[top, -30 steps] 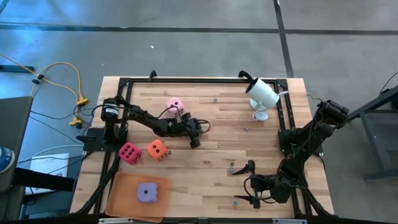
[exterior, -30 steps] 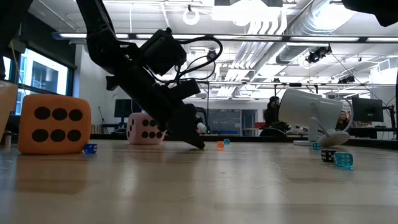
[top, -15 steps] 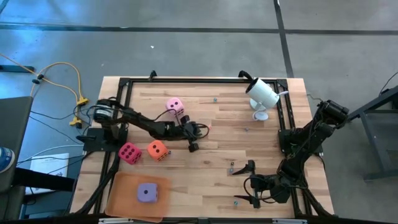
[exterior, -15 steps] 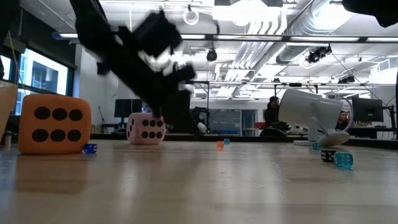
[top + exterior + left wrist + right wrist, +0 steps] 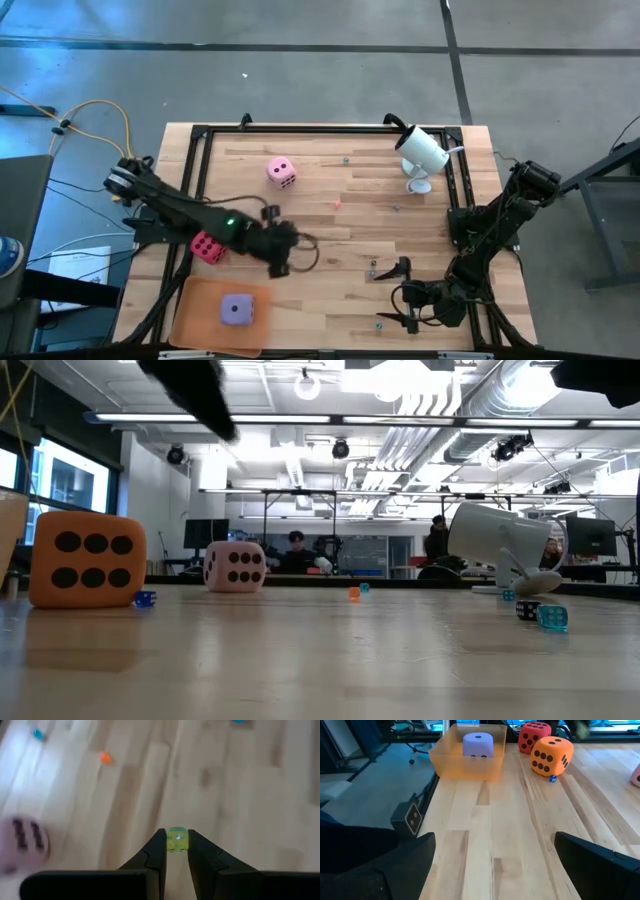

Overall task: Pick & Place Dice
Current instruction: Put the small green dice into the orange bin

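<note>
On the wooden table [image 5: 360, 215], the left end effector [image 5: 176, 851] pinches a tiny green die [image 5: 176, 840] above the orange die, the tray [image 5: 190, 310] nearer it than the spread, parked right end effector [image 5: 400, 295].

We count four soft cubes with dark pips. The light pink die [image 5: 281, 172] sits on bare wood toward the table's far side, well apart from the others. The magenta die [image 5: 207, 246] lies near the left edge, partly under the left arm. The orange die [image 5: 551, 755] rests just beside it, six pips on one visible face. The purple die [image 5: 236, 309] lies inside the orange tray [image 5: 192, 320], one pip up.
</note>
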`<state>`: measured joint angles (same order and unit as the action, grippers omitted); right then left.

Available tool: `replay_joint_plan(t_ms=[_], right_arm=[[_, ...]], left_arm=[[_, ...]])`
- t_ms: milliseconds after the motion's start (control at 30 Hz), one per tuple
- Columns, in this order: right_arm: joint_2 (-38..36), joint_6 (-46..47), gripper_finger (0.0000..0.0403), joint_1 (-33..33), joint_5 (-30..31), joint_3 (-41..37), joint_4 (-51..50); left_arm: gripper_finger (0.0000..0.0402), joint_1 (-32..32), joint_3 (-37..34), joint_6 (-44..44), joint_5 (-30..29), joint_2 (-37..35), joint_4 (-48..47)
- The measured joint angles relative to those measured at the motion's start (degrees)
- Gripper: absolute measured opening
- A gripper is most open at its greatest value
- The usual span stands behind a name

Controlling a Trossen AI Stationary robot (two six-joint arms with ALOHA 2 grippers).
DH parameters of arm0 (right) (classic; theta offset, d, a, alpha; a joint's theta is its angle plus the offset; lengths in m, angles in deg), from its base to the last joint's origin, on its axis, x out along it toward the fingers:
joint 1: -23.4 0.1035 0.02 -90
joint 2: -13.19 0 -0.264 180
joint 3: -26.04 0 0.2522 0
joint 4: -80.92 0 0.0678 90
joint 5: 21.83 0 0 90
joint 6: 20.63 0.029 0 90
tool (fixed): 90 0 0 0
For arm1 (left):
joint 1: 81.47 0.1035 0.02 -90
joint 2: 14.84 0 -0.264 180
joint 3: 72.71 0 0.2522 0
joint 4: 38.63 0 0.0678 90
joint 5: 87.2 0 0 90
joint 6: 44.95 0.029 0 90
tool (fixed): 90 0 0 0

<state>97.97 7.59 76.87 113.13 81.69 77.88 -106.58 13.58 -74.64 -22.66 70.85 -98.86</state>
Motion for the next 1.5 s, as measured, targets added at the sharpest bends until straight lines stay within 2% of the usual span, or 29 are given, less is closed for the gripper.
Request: replay_joint_plan(t_ms=[67,167,267,367,567,667,767,900,1100,1300,1500], right_arm=[[0.0,-0.05,0.0398,0.0,0.22,0.0,-0.16],[0.0,-1.28,0.0398,0.0,1.48,0.0,0.16],[0.0,-1.51,0.0398,-0.02,1.68,0.0,0.15],[0.0,-2.72,0.0398,-0.02,1.64,0.0,0.17],[0.0,-4.45,0.0398,-0.84,2.05,0.0,0.22],[0.0,-4.51,0.0398,-2.07,2.06,0.0,0.22],[0.0,-4.53,0.0398,-3.47,1.88,0.0,0.22],[0.0,-4.53,0.0398,-5.03,1.48,0.0,0.22],[0.0,-6.08,0.0398,-6.61,1.35,0.0,0.24],[0.0,-9.31,0.0398,-7.5,1.26,0.0,0.84],[0.0,-11.34,0.0398,-8.38,1.01,0.0,1.53]], left_arm=[[0.0051,-3.65,3.35,-4.94,-0.02,0.39,-6.63],[0.0052,-8.89,5.15,-11.19,0.72,0.49,-11.01],[0.0053,-13.62,5.25,-17.82,6.5,0.28,-13.1],[0.0053,-18.05,5.25,-28.58,10.68,0.24,-16.8],[0.0053,-27.27,5.25,-52.21,11.63,0.22,-26.28],[0.0053,-31.28,5.18,-61.82,11.94,0.22,-26.55],[0.0053,-33.86,4.93,-66.71,12.19,0.32,-26.56],[0.0053,-34.92,3.4,-75.64,16.51,0.33,-26.79],[0.0053,-34.21,-2.26,-79.78,24.59,0.35,-23.37],[0.0065,-33.76,-4.4,-79.14,20.42,0.39,-19.99],[0.009,-33.8,-4.48,-79.99,20.83,0.39,-20.38]])
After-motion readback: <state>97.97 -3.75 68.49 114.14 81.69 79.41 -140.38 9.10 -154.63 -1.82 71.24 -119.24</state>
